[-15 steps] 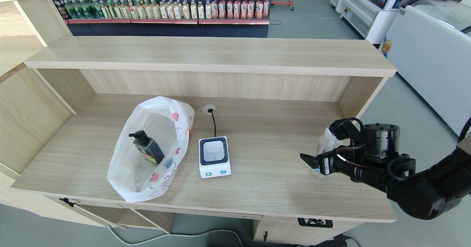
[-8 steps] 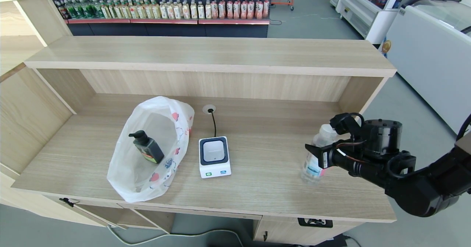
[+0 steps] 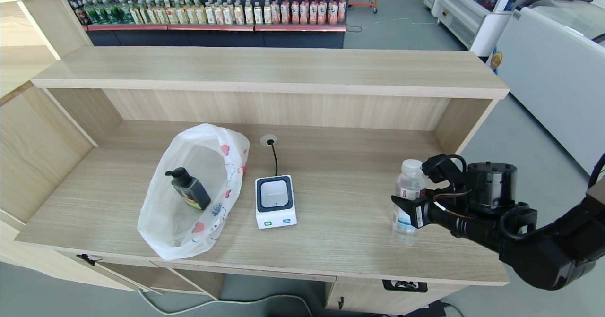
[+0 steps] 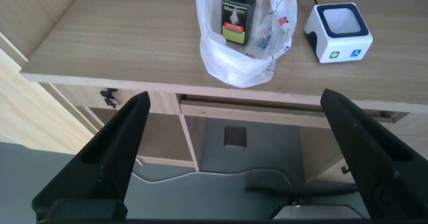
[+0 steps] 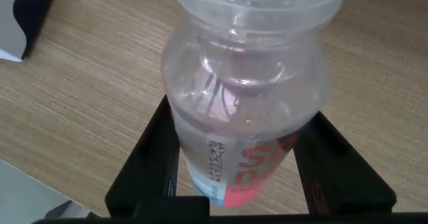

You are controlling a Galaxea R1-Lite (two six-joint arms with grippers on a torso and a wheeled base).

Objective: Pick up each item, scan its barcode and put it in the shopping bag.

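Observation:
A clear water bottle (image 3: 407, 199) with a white cap stands upright at the right end of the wooden counter (image 3: 340, 222). My right gripper (image 3: 417, 192) is shut on its middle, a black finger on each side. In the right wrist view the bottle (image 5: 247, 103) sits between the same gripper's (image 5: 241, 160) fingers. Whether its base touches the counter I cannot tell. The white shopping bag (image 3: 160, 203) lies open at the left with a dark pump bottle (image 3: 189, 190) inside. A white barcode scanner (image 3: 275, 200) sits beside the bag. My left gripper (image 4: 237, 164) hangs open higher than the counter's front edge.
A raised back shelf (image 3: 269, 71) walls the counter behind, with side panels at both ends. The scanner's cable (image 3: 274, 158) runs to a hole in the counter. From the left wrist, the bag (image 4: 231, 67), pump bottle (image 4: 235, 20) and scanner (image 4: 339, 31) show above a drawer front.
The right gripper has closed on the water bottle. The left arm, bag and scanner have not moved.

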